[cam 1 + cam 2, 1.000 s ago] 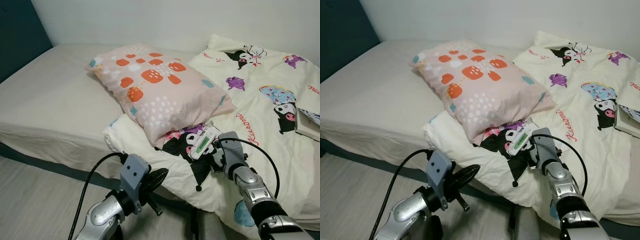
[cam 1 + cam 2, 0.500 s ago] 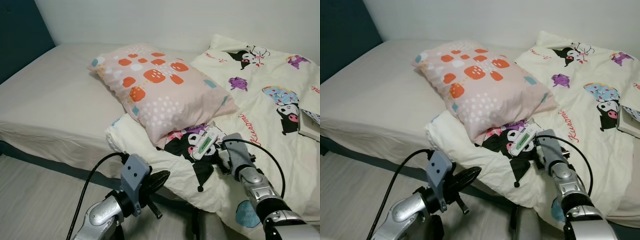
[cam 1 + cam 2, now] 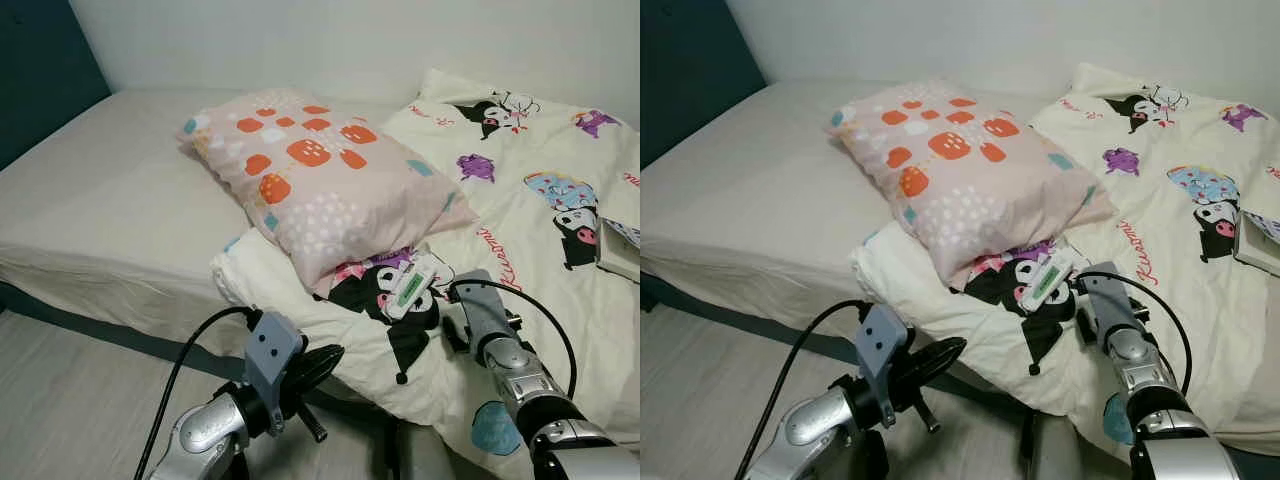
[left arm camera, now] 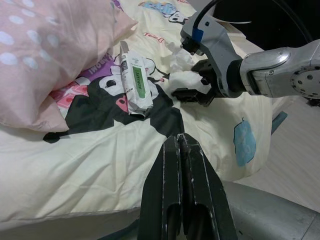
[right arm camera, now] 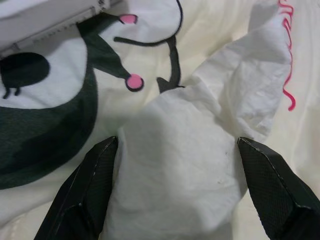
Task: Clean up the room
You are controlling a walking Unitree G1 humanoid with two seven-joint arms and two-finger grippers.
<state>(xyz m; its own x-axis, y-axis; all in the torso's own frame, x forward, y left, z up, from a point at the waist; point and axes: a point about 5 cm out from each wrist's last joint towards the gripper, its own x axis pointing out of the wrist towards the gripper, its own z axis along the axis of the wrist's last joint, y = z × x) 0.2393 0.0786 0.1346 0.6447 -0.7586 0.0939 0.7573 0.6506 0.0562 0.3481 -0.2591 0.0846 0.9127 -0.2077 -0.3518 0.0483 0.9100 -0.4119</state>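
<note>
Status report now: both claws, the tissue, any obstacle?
Right claw open, straddling crumpled tissue on duvet. Left claw shut, idle at bed edge. Wipes pack just beside tissue, not blocking.

A bed (image 3: pixel 110 200) carries a cartoon-print quilt (image 3: pixel 530 230). A pink patterned pillow (image 3: pixel 320 185) lies partly over the quilt; just beside the pillow's near end rest a wipes packet (image 3: pixel 410 287) and crumpled tissue (image 4: pixel 187 80).

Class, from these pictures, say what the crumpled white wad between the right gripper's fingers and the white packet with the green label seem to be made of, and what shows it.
The crumpled white wad looks like soft tissue paper, matte: it holds fine creases and torn, floppy edges. The white packet with its green label looks like thin plastic film, slightly glossy: its wrinkled skin catches light, probably a pack of tissues or wipes. The right gripper straddles the wad, open.
</note>
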